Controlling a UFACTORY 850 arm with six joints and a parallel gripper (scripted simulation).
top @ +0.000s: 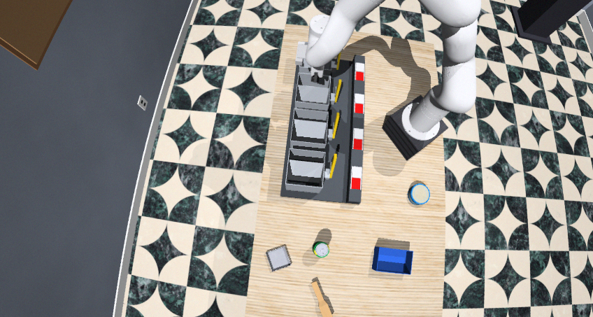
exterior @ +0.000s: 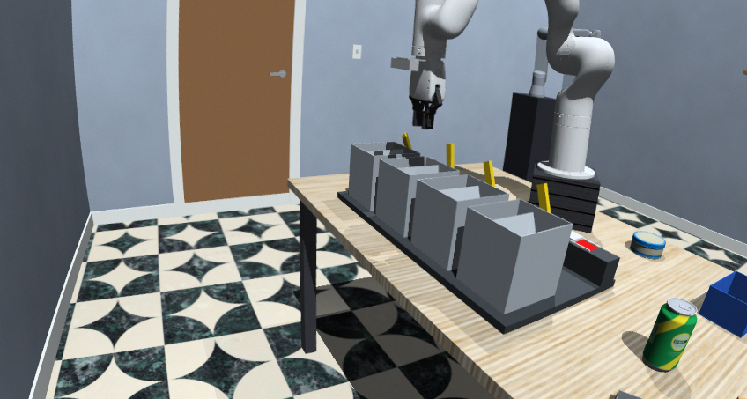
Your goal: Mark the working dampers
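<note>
Four grey open-topped dampers stand in a row on a dark base (top: 316, 194) (exterior: 524, 322). The nearest damper (top: 305, 168) (exterior: 511, 254), the third (top: 310, 129) (exterior: 450, 211) and the second (top: 312, 92) (exterior: 406, 190) show plainly. The far damper (exterior: 366, 170) is mostly hidden by the arm in the top view. A yellow lever (top: 333, 164) (exterior: 543, 197) sticks up beside each. All the sliders (top: 356, 178) (top: 357, 140) (top: 358, 103) (top: 359, 72) show red with a white cover beside it. My gripper (top: 318, 78) (exterior: 425, 125) hangs above the second damper, partly open and empty.
The robot base (top: 414, 127) (exterior: 565, 185) stands right of the sliders. A round tin (top: 418, 193) (exterior: 647, 243), a blue bin (top: 392, 259) (exterior: 731, 300), a green can (top: 320, 249) (exterior: 669, 334), a grey square block (top: 278, 257) and a wooden piece (top: 321, 299) lie on the table's near end.
</note>
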